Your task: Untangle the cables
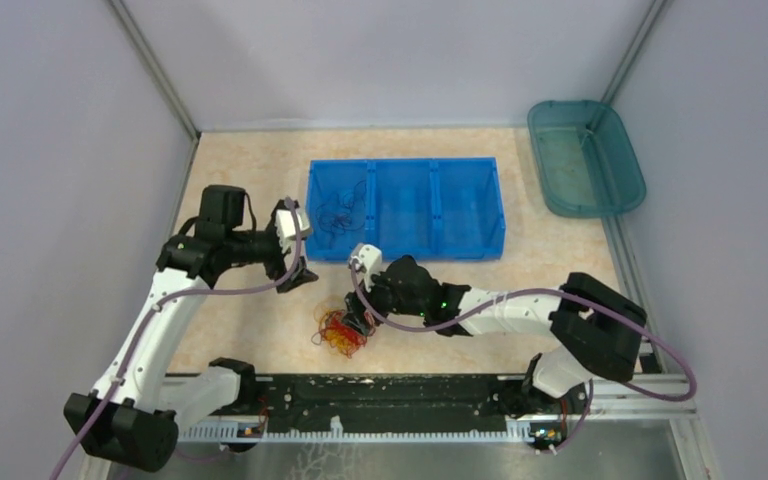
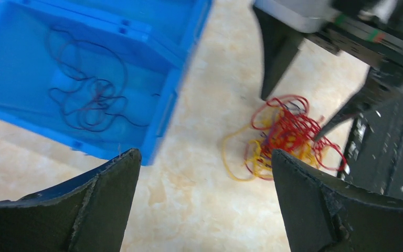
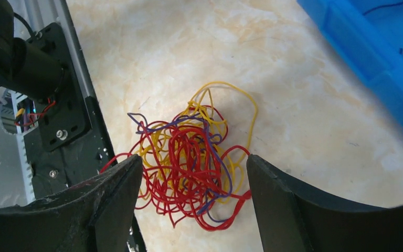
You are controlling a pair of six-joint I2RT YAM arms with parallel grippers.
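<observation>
robot lab cell: plain grey walls (image 1: 380, 60), aluminium corner posts (image 1: 155, 70), black mounting rail (image 1: 380, 395), marbled tabletop (image 1: 250, 180)

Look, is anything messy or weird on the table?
Yes. The red and yellow cables lie knotted together in one messy pile on the table, which looks odd for cables. One dark cable sits alone in the left compartment of the blue bin, apart from the others.

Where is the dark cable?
In the top view, the dark cable lies coiled in the leftmost compartment of the blue bin, behind the red-and-yellow tangle.
</observation>
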